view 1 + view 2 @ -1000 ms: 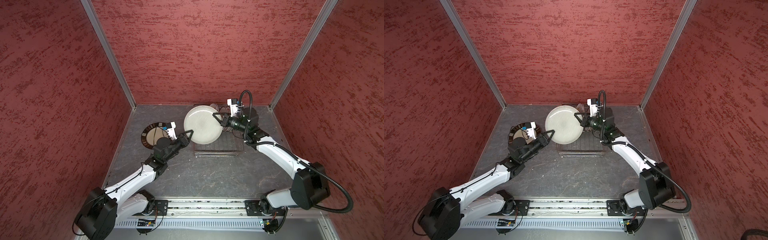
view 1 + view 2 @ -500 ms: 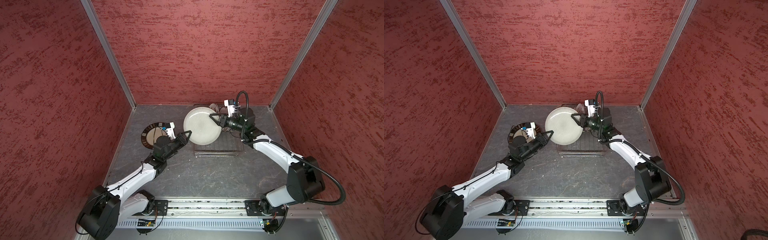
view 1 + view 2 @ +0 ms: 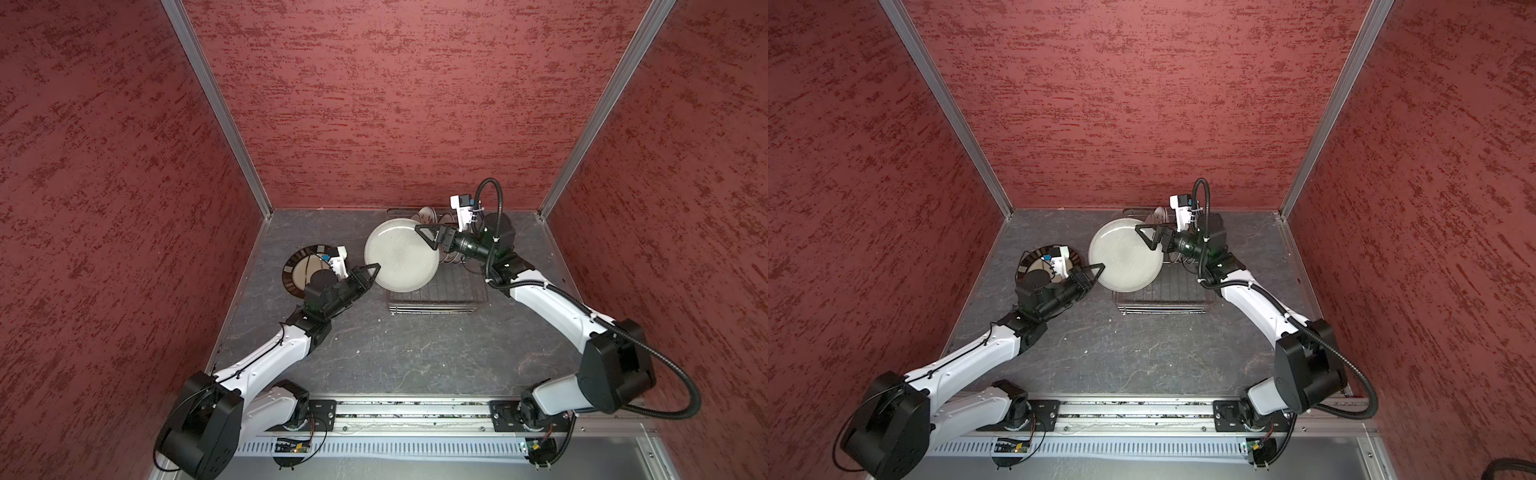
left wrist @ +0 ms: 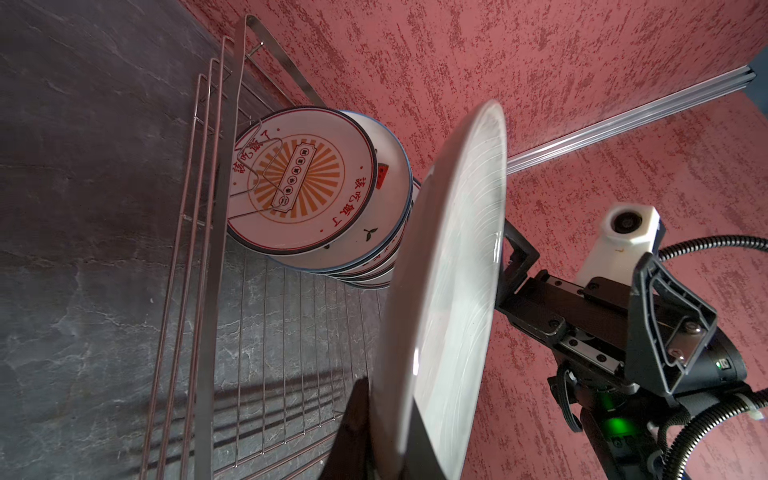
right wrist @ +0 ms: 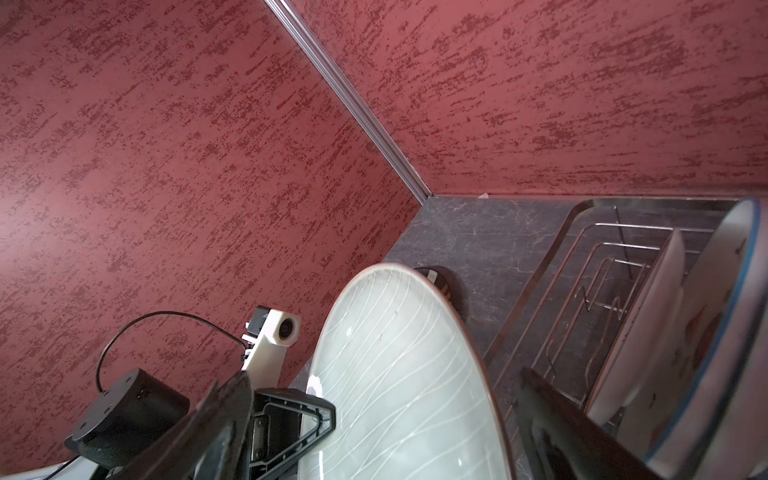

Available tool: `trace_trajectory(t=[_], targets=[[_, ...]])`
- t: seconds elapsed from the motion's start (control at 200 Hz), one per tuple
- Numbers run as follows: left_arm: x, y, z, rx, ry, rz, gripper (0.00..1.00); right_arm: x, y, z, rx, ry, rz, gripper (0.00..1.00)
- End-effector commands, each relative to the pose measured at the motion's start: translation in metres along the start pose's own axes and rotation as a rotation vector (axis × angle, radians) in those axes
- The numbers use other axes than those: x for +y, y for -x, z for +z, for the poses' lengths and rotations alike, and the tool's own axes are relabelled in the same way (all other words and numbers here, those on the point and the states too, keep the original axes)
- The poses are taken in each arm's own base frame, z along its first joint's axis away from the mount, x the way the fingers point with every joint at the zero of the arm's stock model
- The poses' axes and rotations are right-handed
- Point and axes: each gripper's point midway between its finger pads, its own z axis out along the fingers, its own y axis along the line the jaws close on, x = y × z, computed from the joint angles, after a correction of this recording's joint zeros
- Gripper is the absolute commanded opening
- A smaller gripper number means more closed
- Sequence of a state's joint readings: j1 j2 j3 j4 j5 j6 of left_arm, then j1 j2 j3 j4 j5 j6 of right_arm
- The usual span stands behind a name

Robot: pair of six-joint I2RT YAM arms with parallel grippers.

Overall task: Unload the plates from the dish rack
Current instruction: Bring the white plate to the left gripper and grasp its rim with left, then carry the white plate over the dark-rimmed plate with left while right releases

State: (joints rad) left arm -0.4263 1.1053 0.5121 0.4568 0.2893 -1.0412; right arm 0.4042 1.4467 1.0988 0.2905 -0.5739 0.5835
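A plain cream plate (image 3: 401, 255) (image 3: 1125, 255) (image 4: 449, 270) (image 5: 407, 374) hangs tilted above the left part of the dish rack (image 3: 436, 299) (image 3: 1163, 301) (image 4: 216, 249) (image 5: 582, 249). My left gripper (image 3: 374, 268) (image 3: 1099, 268) (image 4: 388, 424) is shut on its near-left rim. My right gripper (image 3: 424, 237) (image 3: 1144, 237) (image 5: 395, 436) stands open astride the far-right rim, its fingers off the plate. Several printed plates (image 3: 428, 214) (image 3: 1158, 216) (image 4: 299, 178) (image 5: 706, 332) stand upright at the rack's far end.
A dark-rimmed plate (image 3: 293, 270) (image 3: 1027, 259) (image 5: 440, 282) lies flat on the grey table left of the rack, partly under my left wrist. Red walls close the table in at the back and on both sides.
My right gripper has opened and let go of the cream plate's rim. The left gripper has stayed shut on the plate, which has barely moved.
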Motion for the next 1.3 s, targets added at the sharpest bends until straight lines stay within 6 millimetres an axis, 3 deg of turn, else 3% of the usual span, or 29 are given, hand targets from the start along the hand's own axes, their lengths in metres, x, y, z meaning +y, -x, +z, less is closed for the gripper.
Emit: trace_trajectory(t=[0.0,0.286,0.511,0.671,0.802,0.992,1.097,1.298], targets=[[-0.068,0.025,-0.014,-0.059,-0.221,0.047,0.00,0.018,0.020,-0.012,-0.068,0.002,-0.056,0.99],[-0.071,0.040,-0.027,-0.078,-0.229,0.026,0.00,0.008,0.034,-0.029,-0.149,-0.121,-0.116,0.99],[-0.050,0.061,-0.034,-0.154,-0.168,0.002,0.00,0.007,0.045,-0.042,-0.207,-0.182,-0.130,0.99],[-0.037,0.077,-0.044,-0.182,-0.142,-0.032,0.00,0.018,0.042,-0.035,-0.173,-0.143,-0.131,0.99],[-0.021,0.092,-0.057,-0.221,-0.115,-0.068,0.00,0.025,0.034,-0.018,-0.132,-0.125,-0.147,0.99],[0.007,0.112,-0.080,-0.292,-0.025,-0.106,0.00,0.039,0.018,0.021,-0.059,-0.122,-0.184,0.99],[0.020,0.120,-0.089,-0.308,-0.004,-0.136,0.00,0.036,0.000,0.048,-0.017,-0.145,-0.214,0.99],[0.065,0.141,-0.111,-0.426,0.135,-0.169,0.00,0.040,-0.024,0.090,0.042,-0.114,-0.236,0.99]])
